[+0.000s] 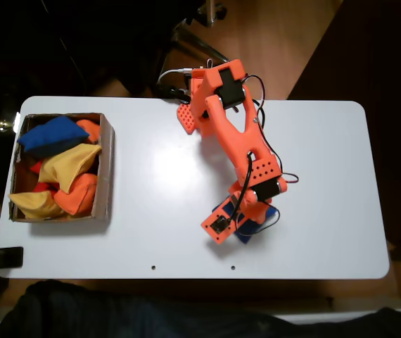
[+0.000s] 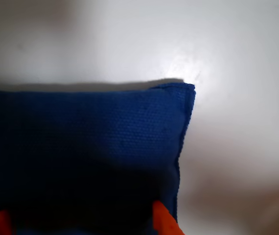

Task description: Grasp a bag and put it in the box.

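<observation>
One orange printed arm reaches from the top centre of the fixed view down toward the lower right of the frame, and its end effector (image 1: 241,227) sits low over a square royal-blue fabric beanbag (image 1: 265,214) on the white counter (image 1: 165,183). Most of that bag is hidden under the arm there; only blue slivers show at its edges.

In the wrist view the blue bag (image 2: 85,152) fills the lower left of the frame, lying flat on the counter with one sewn corner pointing to the upper right. Two orange fingertips (image 2: 164,220) show at the bottom edge, spread apart with the bag's near edge lying between them, so the end effector looks parted and straddling the fabric, not yet clamped on it.

My read is that the grasping step is in hand. Next, the fingers need to close on the plump edge, then the arm must lift and swing across to the far left of the fixed view, where a low brown cardboard box (image 1: 106,169) already holds yellow, orange and blue beanbags.

Being square, the bag has no real long axis; its top seam runs roughly level across the wrist view.
</observation>
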Tool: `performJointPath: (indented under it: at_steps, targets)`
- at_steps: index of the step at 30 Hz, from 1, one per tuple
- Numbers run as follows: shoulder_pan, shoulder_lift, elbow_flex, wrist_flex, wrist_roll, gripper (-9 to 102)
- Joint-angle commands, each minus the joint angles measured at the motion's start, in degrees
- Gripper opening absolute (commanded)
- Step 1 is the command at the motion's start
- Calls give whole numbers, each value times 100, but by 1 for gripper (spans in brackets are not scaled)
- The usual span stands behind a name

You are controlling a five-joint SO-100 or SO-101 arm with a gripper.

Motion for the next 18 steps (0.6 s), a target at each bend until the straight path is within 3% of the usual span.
performJointPath:
  at_steps: [1, 18]
  targets:
    - [-53, -18, -264, -62, 70, 60]
    - [-141, -765, -483, 211, 0, 63]
